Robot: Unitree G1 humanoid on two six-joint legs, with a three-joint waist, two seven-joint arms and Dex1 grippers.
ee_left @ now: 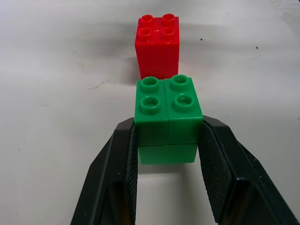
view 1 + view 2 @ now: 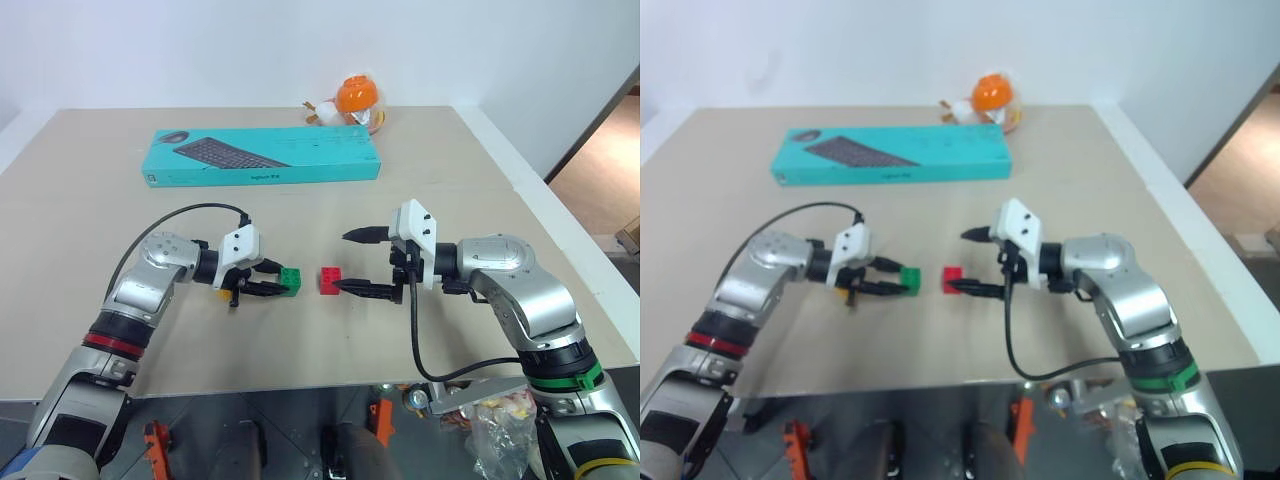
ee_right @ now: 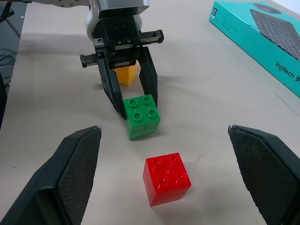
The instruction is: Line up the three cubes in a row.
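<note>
Left gripper (image 2: 272, 284) jaws pinch green cube (image 2: 290, 281) beside red cube (image 2: 330, 281) to extend the row; right gripper (image 2: 360, 262) jaws spread wide.

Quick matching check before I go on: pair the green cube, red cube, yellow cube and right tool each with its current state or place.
Things:
1. green cube
2. red cube
3. yellow cube
4. right tool

States:
A. open, fingers either side of a cube without touching it
B. gripped in the shut left tool
C. free on the table, between the other tool's open fingers
D. on the table behind the left tool, under its wrist

Pairs: 1-B, 2-C, 3-D, 4-A
</note>
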